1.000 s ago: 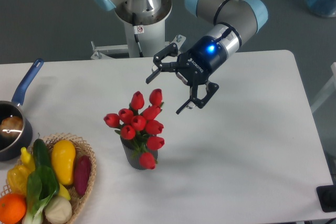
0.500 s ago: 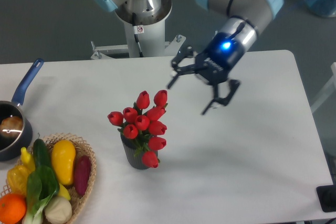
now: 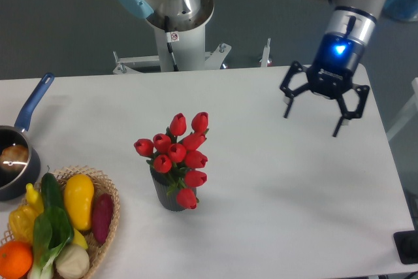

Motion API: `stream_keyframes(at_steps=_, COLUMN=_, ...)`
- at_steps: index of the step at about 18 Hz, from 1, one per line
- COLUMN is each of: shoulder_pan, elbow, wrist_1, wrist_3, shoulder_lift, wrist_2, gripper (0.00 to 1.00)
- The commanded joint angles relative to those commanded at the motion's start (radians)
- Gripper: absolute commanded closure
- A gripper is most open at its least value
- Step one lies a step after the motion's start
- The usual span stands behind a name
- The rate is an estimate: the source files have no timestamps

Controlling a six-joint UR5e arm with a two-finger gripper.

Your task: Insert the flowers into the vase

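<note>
The flowers (image 3: 177, 154), a bunch of red tulip buds with green stems, stand upright in the vase (image 3: 168, 197), a short dark grey cylinder left of the table's middle. One bud hangs down over the vase's front. My gripper (image 3: 311, 123) is open and empty. It hangs above the table's far right part, well to the right of the flowers and apart from them.
A dark pot with a blue handle (image 3: 19, 142) sits at the left edge. A wicker basket (image 3: 112, 206) of vegetables and fruit stands at the front left. The robot base (image 3: 171, 14) is behind the table. The table's right edge runs near the gripper.
My open gripper has moved away from the flowers, rightward and slightly down, and turned its fingers downward. The bunch settled slightly in the vase after the first frame and now stands still.
</note>
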Motion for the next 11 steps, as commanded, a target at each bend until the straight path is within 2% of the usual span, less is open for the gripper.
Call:
stream_keyframes(at_steps=2, shoulder_pan=-0.006, elbow=0.006, wrist_1=0.002, wrist_3=0.068, shoulder_lift=-0.008, wrist_2=0.134, gripper=0.00)
stream_keyframes(at_steps=4, shoulder_pan=-0.003, elbow=0.011, wrist_1=-0.002, wrist_3=0.076, shoulder_lift=-0.020, wrist_2=0.194, gripper=0.00)
stream_keyframes(at_steps=7, shoulder_pan=-0.017, elbow=0.026, wrist_1=0.002, wrist_3=0.079, shoulder_lift=-0.074, wrist_2=0.353, gripper=0.00)
stream_keyframes(at_steps=9, shoulder_pan=-0.063, elbow=0.064, wrist_1=-0.002, wrist_3=0.077, shoulder_lift=-0.118, wrist_2=0.461, gripper=0.00)
stream_keyframes(at_steps=11, shoulder_pan=-0.078, elbow=0.083, wrist_1=-0.003, wrist_3=0.076, shoulder_lift=-0.150, wrist_2=0.508, gripper=0.00)
